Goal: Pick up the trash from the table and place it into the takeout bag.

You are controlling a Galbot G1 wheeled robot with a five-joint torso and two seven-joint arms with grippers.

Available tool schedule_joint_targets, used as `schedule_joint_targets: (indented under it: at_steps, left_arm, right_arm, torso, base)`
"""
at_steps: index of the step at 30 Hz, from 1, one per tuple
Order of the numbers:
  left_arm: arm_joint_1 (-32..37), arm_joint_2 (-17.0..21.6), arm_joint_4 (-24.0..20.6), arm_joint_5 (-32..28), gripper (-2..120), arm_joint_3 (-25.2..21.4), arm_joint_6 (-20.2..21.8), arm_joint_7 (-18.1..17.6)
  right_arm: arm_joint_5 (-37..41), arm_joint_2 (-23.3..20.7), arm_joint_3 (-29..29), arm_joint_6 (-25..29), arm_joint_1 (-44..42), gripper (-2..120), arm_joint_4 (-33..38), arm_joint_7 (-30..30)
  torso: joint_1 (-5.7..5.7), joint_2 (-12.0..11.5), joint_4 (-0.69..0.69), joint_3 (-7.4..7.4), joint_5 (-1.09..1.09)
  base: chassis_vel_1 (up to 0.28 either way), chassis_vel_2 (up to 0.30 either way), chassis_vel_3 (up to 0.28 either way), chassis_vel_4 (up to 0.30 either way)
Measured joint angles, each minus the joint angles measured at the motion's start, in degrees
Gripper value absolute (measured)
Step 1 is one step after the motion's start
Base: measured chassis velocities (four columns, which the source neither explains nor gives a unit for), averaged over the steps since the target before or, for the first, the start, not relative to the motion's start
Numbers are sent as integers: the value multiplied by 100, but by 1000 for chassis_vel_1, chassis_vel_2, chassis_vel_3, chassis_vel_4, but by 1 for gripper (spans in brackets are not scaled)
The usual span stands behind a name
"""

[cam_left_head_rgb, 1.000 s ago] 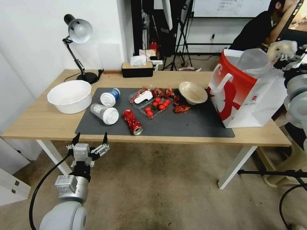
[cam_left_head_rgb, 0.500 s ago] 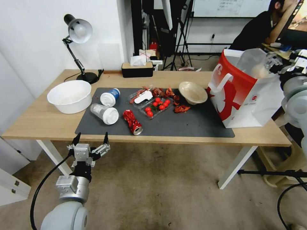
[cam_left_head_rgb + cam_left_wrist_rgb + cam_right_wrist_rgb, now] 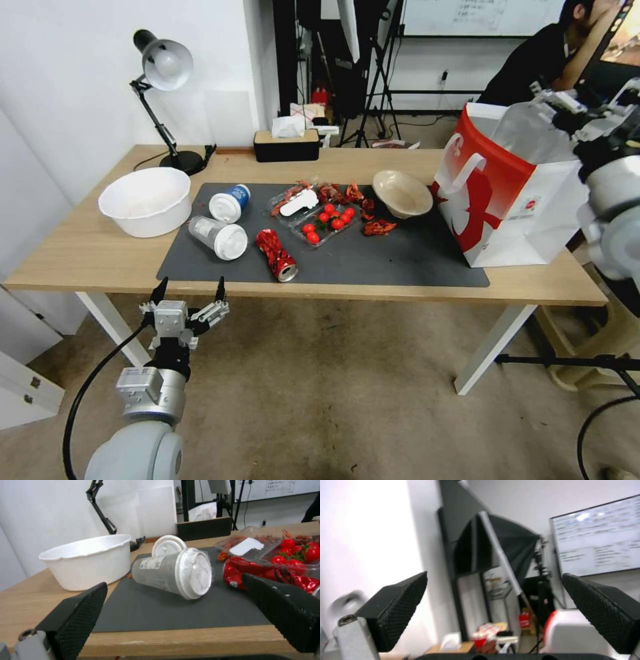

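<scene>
Above takeout bag (image 3: pixel 527 200), empty right gripper (image 3: pixel 573 110)

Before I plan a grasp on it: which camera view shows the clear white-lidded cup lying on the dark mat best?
The left wrist view: the clear white-lidded cup lies on its side, close, lid facing the camera, framed between the open left gripper fingers. The head view shows it small from above. The right wrist view looks elsewhere, toward the room.

On the surface (image 3: pixel 87 257), the mat (image 3: pixel 413 257) holds cups (image 3: pixel 215 235), can (image 3: pixel 277 254) and bowl (image 3: pixel 401 193); the bag (image 3: pixel 513 193) stands at its right end.
</scene>
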Motion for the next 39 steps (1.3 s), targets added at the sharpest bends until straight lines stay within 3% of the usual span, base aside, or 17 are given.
schedule_joint_targets:
  at_steps: [3,6,8,10,17,23,31,39]
  left_arm:
    - [-12,24,29,-19,100,-9,-11,-2]
    - [-25,63,74,-65,100,-6,-51,-4]
    - [-26,74,84,-75,100,-4,-58,-4]
    - [-36,110,131,-125,100,5,-85,-4]
    - [-47,148,184,-160,100,14,-111,-5]
    - [-80,228,277,-221,100,43,-150,-5]
    - [-124,325,348,-315,100,58,-157,-5]
    - [-155,376,419,-361,100,53,-182,-6]
  right_arm:
    - [-483,112,-98,134,-554,100,305,-144]
    - [-1729,454,-366,514,-1486,100,715,-240]
    - [-1959,528,-407,573,-1644,100,756,-240]
    - [-2836,859,-575,868,-2224,100,852,-170]
    - [-3433,1137,-758,1128,-2734,100,842,-22]
    - [-4262,1675,-1154,1589,-3435,100,577,524]
    - [-4893,2066,-1529,2000,-3885,100,186,1089]
    - [-4898,2141,-1606,1904,-3879,100,111,1240]
  torso:
    - [0,0,-2,0,2]
    - [0,0,-1,0,1]
    - [0,0,-1,0,3]
    - [-1,0,-1,0,1]
    - [0,0,-3,0,4]
    - [-1,0,-2,0,2]
    - [-2,0,-1,0,1]
    - [0,0,-1,1,3]
  base:
    - [0,0,0,0]
    - [0,0,0,0]
    - [0,0,0,0]
    - [0,0,0,0]
    - [0,0,0,0]
    - [0,0,0,0]
    - [0,0,0,0]
    - [0,0,0,0]
